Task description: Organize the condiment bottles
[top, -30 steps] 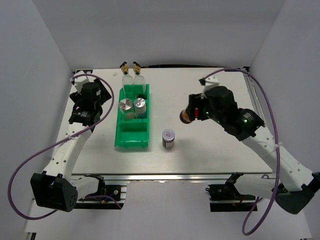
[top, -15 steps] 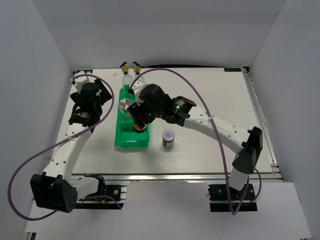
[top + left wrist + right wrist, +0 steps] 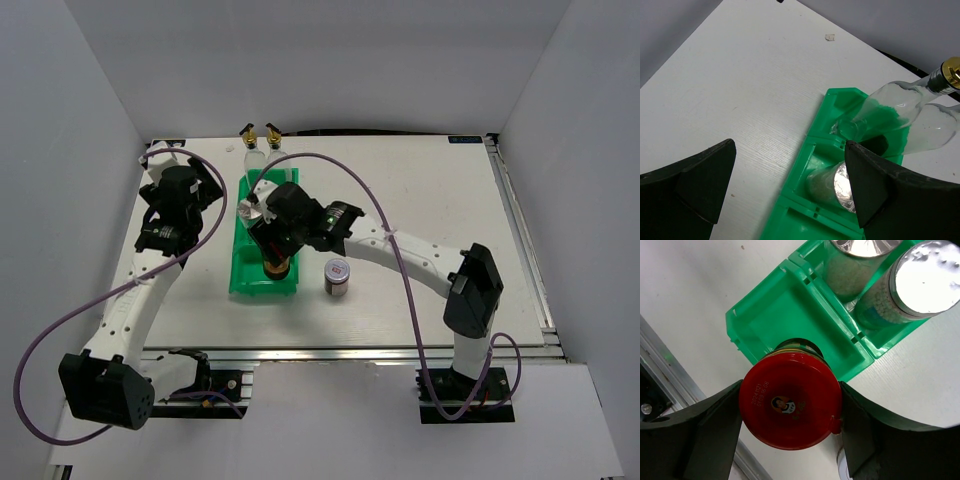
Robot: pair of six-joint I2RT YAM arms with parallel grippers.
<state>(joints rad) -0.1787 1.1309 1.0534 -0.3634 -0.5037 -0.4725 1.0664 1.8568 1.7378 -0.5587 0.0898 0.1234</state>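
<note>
2 white arms [image 3: 130,312] with black joints [image 3: 475,290], purple cables [image 3: 302,156] and matte-black end effector fingers [image 3: 695,185].

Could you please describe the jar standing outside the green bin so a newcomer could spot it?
Find the green bin left of centre on the table. Right of its near end stands a small dark jar with a silvery lid. It alone stands on the bare table.

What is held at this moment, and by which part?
The right gripper holds the red-lidded jar by opposite sides of its lid, above the green bin. The left gripper holds nothing.
</note>
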